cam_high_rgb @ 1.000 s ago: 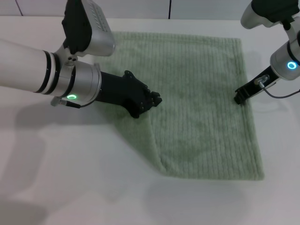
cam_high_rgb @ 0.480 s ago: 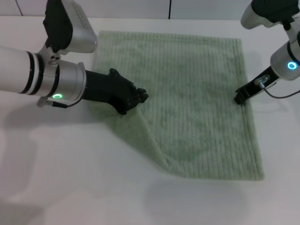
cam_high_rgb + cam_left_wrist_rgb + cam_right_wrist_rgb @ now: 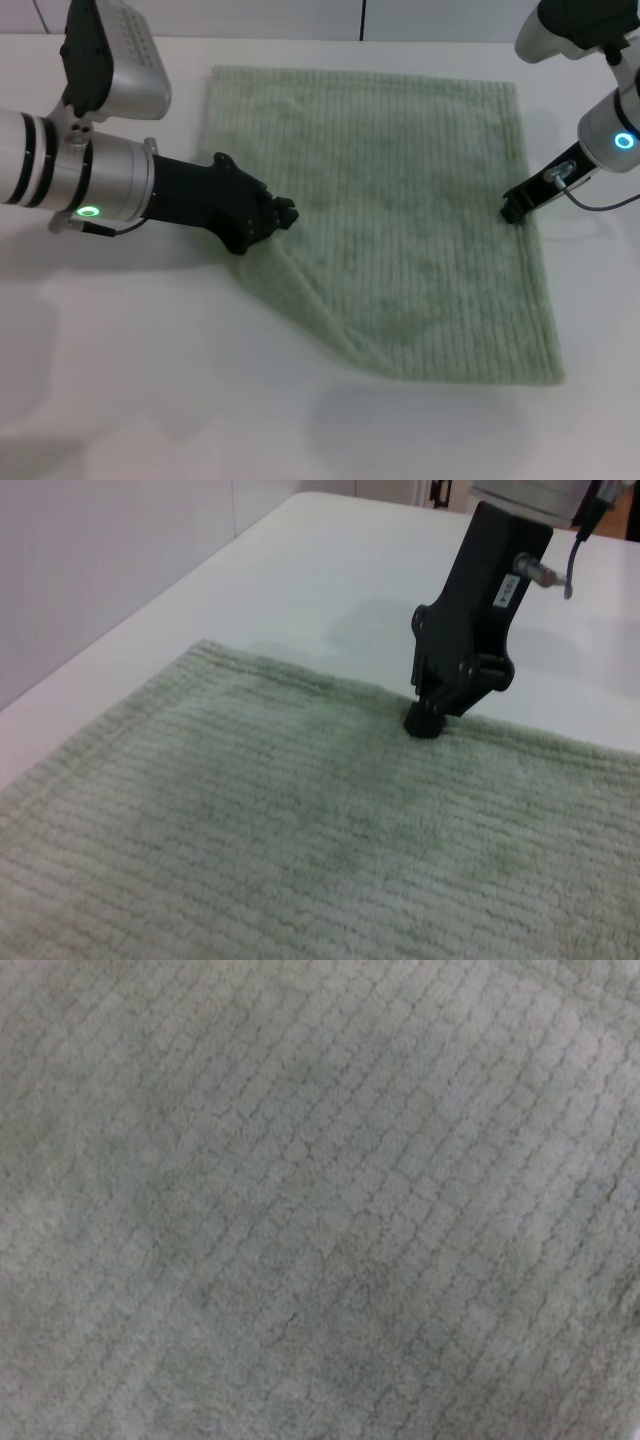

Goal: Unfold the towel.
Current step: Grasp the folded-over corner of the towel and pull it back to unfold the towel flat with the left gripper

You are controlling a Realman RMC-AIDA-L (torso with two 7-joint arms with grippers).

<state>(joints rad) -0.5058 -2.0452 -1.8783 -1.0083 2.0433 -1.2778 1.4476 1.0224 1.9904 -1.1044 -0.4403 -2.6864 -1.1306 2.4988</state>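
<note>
The pale sage-green ribbed towel (image 3: pixel 420 220) lies on the white table, nearly spread flat. Its near-left part forms a slanted fold running from my left gripper down to the front edge. My left gripper (image 3: pixel 278 214) is shut on the towel at that fold, at the towel's left side. My right gripper (image 3: pixel 512 208) rests with its tip on the towel's right edge and looks shut. The left wrist view shows the right gripper (image 3: pixel 428 720) pressing down on the towel (image 3: pixel 300 860) near its hem. The right wrist view is filled with towel cloth (image 3: pixel 320 1200).
The white table (image 3: pixel 150 380) extends bare to the left and in front of the towel. A cable (image 3: pixel 600 205) hangs beside the right gripper. The table's back edge runs just behind the towel.
My left gripper has moved to the left, dragging the folded part of the towel with it, so the towel spreads wider. The right gripper has not moved.
</note>
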